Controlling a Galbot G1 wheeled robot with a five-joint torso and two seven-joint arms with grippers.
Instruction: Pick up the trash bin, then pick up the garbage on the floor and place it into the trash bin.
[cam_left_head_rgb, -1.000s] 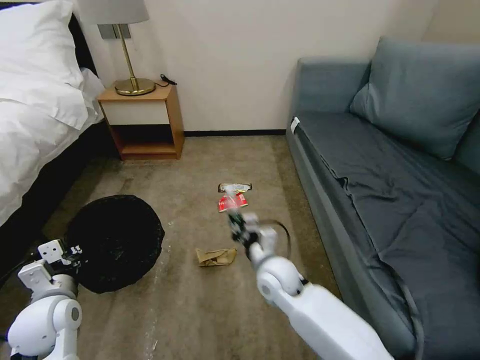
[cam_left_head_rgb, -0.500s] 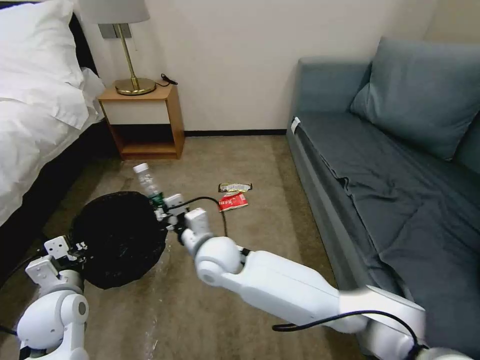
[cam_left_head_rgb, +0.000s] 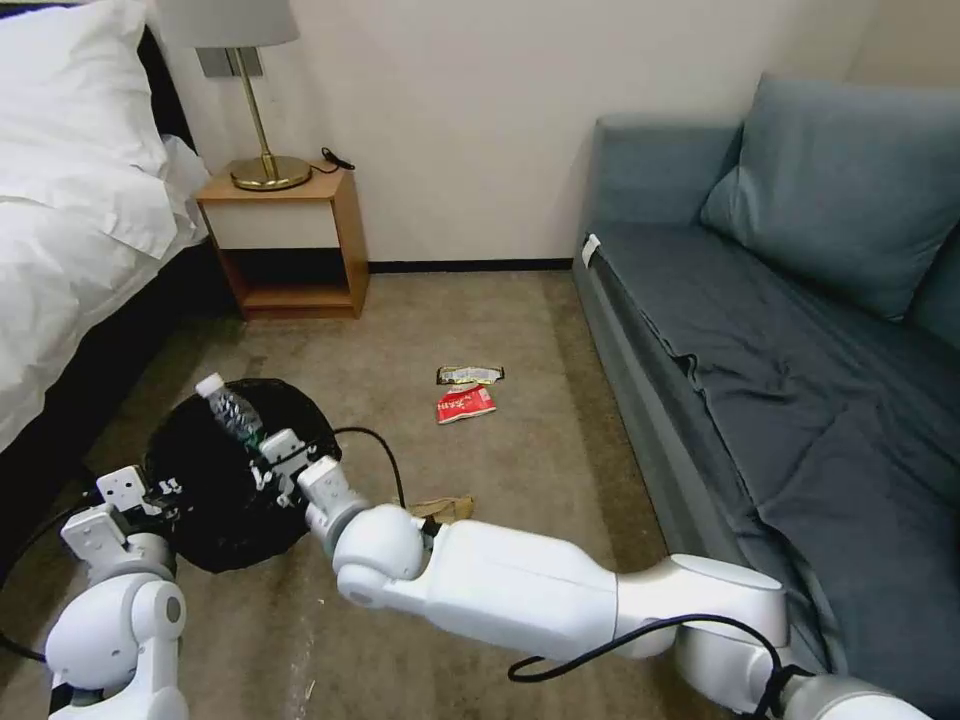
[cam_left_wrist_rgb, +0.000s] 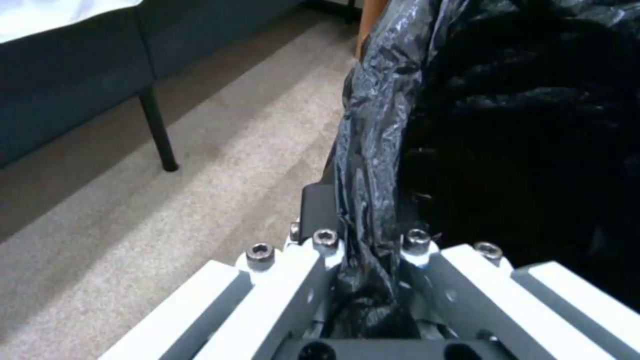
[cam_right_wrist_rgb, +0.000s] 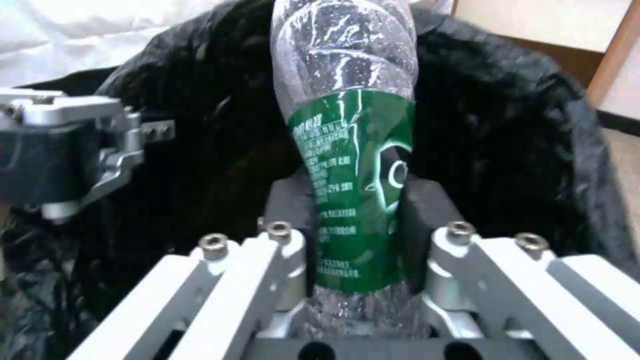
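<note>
The right gripper (cam_left_head_rgb: 268, 458), left of centre in the head view, is clamped around the green label of the bottle (cam_left_head_rgb: 229, 408), whose long axis tilts up and left, cap over the black-lined trash bin (cam_left_head_rgb: 205, 510) in the lower left. The left gripper (cam_left_wrist_rgb: 365, 250) pinches the bin's bagged rim. The bottle hangs above the bin's mouth, so letting go looks like all that remains.

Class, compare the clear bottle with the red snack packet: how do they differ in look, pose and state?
The clear bottle stands tilted in the right pincer, shut on its green label, over the trash bin; the red snack packet lies flat on the carpet, untouched. The bottle is see-through with a white cap; the packet is opaque red and white. Both are litter not yet in the bin.
</note>
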